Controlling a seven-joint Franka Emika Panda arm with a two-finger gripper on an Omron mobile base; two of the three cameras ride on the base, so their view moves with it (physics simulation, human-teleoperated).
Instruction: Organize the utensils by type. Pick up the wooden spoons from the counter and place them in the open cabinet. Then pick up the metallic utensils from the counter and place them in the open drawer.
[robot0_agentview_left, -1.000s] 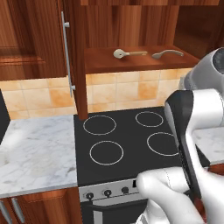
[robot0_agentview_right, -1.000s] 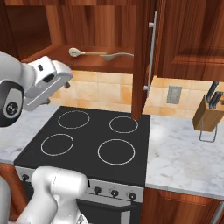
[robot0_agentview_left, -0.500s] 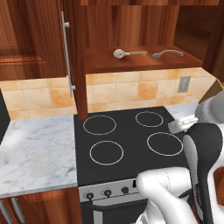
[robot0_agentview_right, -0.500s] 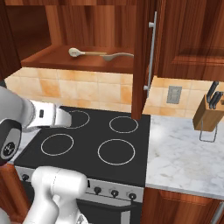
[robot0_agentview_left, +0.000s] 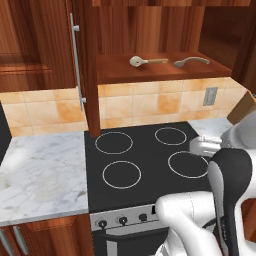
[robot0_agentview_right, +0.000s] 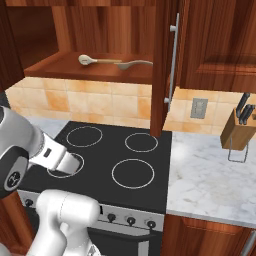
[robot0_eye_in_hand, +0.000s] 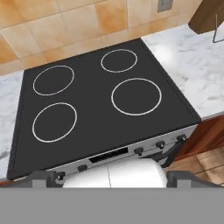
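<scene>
Your two wooden spoons (robot0_agentview_left: 148, 61) lie on the shelf of the open cabinet (robot0_agentview_left: 150, 75), above the tiled backsplash; one is straight with its oval bowl toward the door side, the other (robot0_agentview_left: 191, 61) is curved and sits just beside it, ends nearly meeting. You can see the same pair from the right base view, the straight spoon (robot0_agentview_right: 97, 60) and the curved one (robot0_agentview_right: 134, 63), with the cabinet door (robot0_agentview_right: 167, 65) swung out edge-on and its silver bar handle (robot0_agentview_right: 172, 64) facing right. Below sits a black stove (robot0_agentview_left: 145, 157) with four ring burners, marble worktop (robot0_agentview_left: 37, 175) on either side, and a knife block (robot0_agentview_right: 238, 131) on the right stretch. Your arm is low over the stove's front, and in the hand view the gripper (robot0_eye_in_hand: 111, 177) looks down on the burners with its fingers spread wide and nothing between them.
</scene>
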